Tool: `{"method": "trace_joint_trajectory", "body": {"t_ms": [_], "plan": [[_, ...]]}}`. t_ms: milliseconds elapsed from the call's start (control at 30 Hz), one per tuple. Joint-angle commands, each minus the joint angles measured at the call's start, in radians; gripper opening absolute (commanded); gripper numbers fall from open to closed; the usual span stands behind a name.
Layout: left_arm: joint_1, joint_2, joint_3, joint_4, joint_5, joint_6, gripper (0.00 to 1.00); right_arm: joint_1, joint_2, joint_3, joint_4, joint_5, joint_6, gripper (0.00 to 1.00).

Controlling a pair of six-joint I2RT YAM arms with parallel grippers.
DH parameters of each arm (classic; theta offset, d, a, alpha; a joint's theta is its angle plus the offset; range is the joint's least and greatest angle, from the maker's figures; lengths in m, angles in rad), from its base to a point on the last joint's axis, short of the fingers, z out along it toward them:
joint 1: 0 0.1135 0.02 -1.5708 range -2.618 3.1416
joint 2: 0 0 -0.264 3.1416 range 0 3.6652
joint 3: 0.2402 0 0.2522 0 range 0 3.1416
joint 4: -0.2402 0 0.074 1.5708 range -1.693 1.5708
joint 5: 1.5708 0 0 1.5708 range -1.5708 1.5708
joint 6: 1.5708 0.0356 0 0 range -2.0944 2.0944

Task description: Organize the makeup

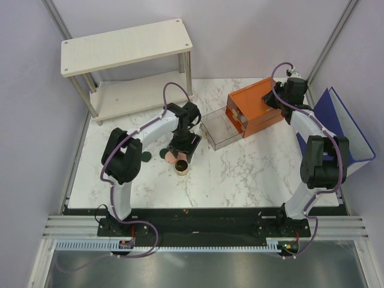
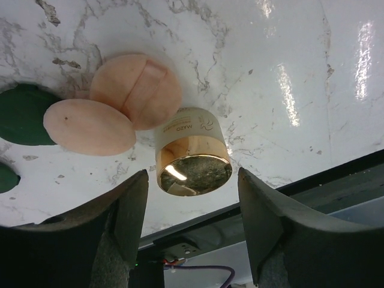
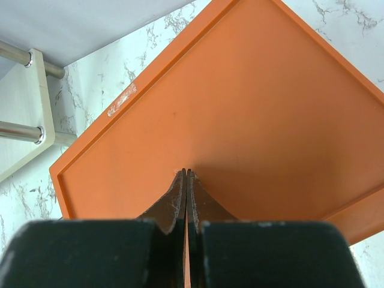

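A gold-rimmed round jar (image 2: 193, 159) stands on the marble table, also in the top view (image 1: 182, 167). My left gripper (image 2: 192, 180) is open and hangs just above it, one finger on each side, not touching. Two peach-pink discs (image 2: 137, 90) (image 2: 89, 126) overlap beside the jar. Two dark green discs (image 2: 21, 114) (image 2: 5, 178) lie further left, also in the top view (image 1: 144, 157). My right gripper (image 3: 185, 173) is shut and empty, its tips at the top of the orange drawer box (image 3: 240, 108). The mint-green and tan tubes are out of view.
The orange drawer box (image 1: 255, 108) has its clear drawer (image 1: 219, 131) pulled out toward the left arm. A white two-level shelf (image 1: 126, 45) stands at the back left. A blue folder-like object (image 1: 342, 126) leans at the right edge.
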Motion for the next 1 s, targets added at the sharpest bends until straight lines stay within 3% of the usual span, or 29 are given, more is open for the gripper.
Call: {"method": "trace_joint_trajectory", "body": {"t_ms": [0, 700, 800, 900, 967], "plan": [[-0.033, -0.007, -0.005, -0.024, -0.068, 0.031, 0.68, 0.004, 0.114, -0.112, -0.395, 0.06, -0.067, 0.0], [-0.041, 0.048, -0.132, 0.044, -0.044, 0.022, 0.67, 0.004, 0.106, -0.122, -0.412, 0.054, -0.087, 0.0], [-0.043, 0.06, -0.127, 0.051, -0.038, 0.028, 0.6, 0.006, 0.104, -0.12, -0.413, 0.053, -0.089, 0.0], [-0.041, 0.079, -0.115, 0.05, -0.022, 0.037, 0.33, 0.006, 0.106, -0.12, -0.413, 0.051, -0.089, 0.0], [-0.043, 0.083, -0.111, 0.05, -0.025, 0.04, 0.08, 0.004, 0.106, -0.118, -0.412, 0.051, -0.086, 0.0]]}}
